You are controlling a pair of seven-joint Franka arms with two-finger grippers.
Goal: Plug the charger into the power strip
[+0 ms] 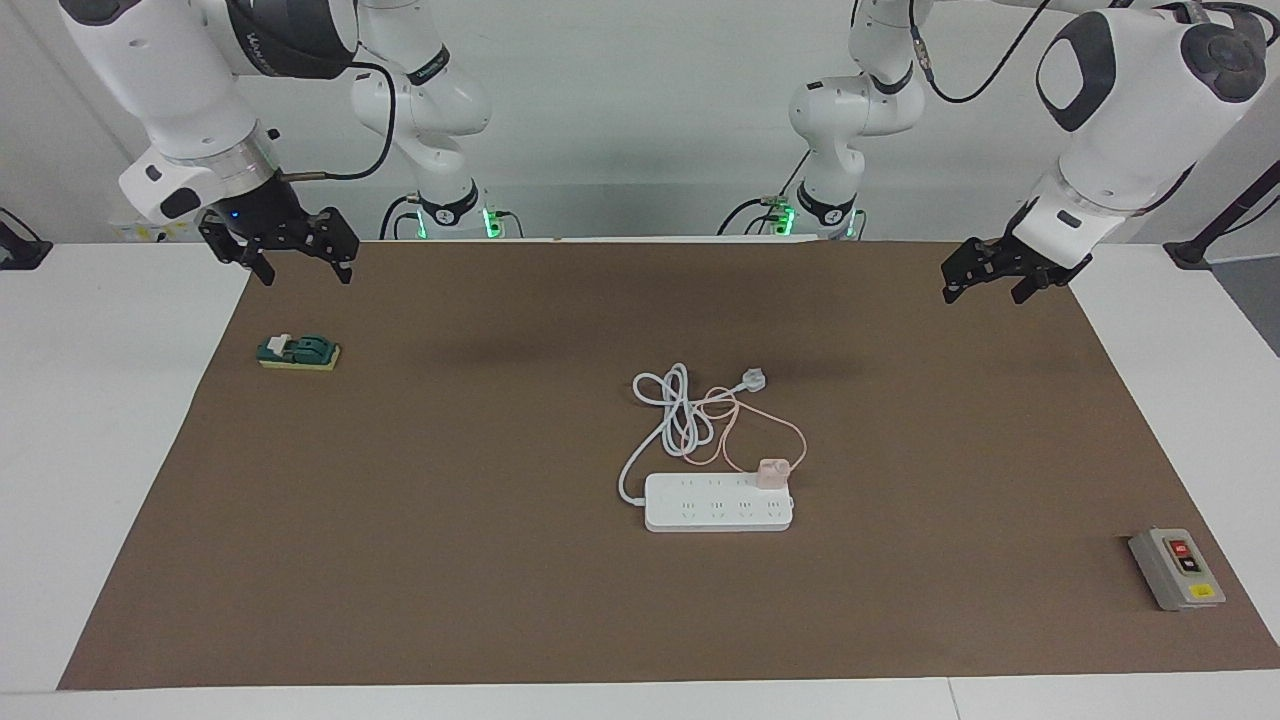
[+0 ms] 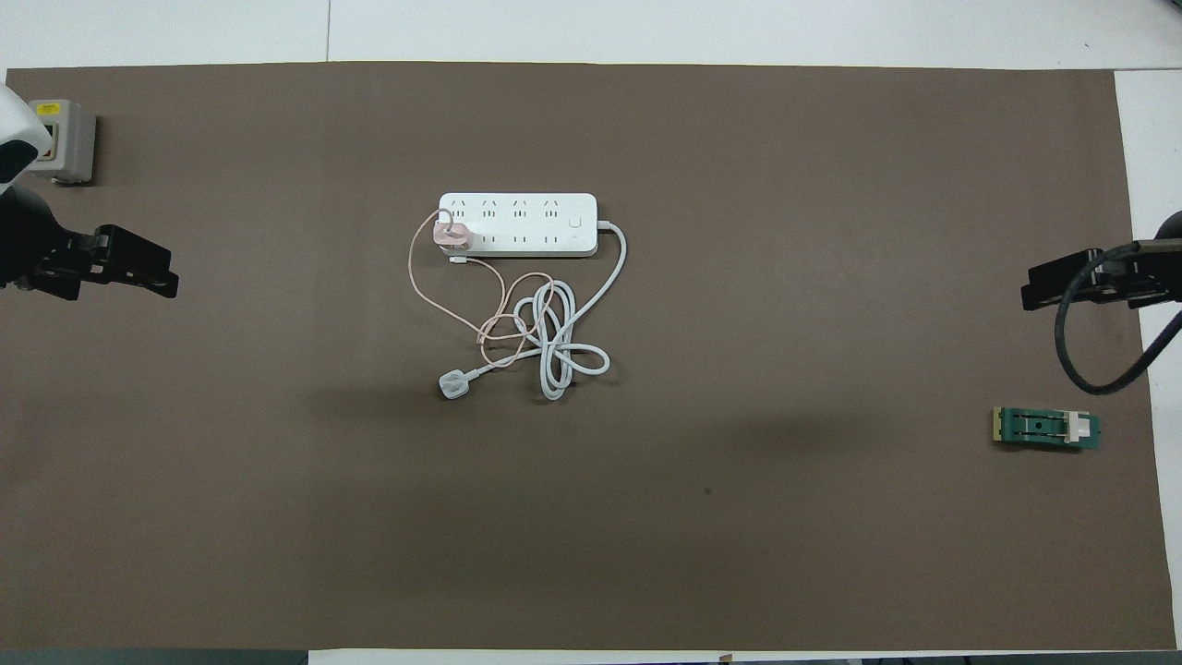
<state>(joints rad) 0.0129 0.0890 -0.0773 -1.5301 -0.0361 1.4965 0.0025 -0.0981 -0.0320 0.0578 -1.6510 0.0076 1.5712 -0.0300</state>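
The long white power strip (image 1: 700,515) lies flat in the middle of the brown mat and also shows in the overhead view (image 2: 526,214). The small pale pink charger (image 1: 771,472) sits upright on the strip's row nearer to the robots, at the strip's end toward the left arm; the overhead view shows it too (image 2: 453,234). Its thin pinkish cable (image 1: 795,432) loops on the mat nearer to the robots. My left gripper (image 1: 983,292) is open and empty, up over the mat's edge at the left arm's end. My right gripper (image 1: 305,268) is open and empty over the right arm's end.
The strip's thick white cord (image 1: 675,400) lies coiled nearer to the robots, ending in a grey-white plug (image 1: 753,379). A grey box with a red switch and a yellow label (image 1: 1176,568) sits at the left arm's end. A green block (image 1: 298,352) lies below the right gripper.
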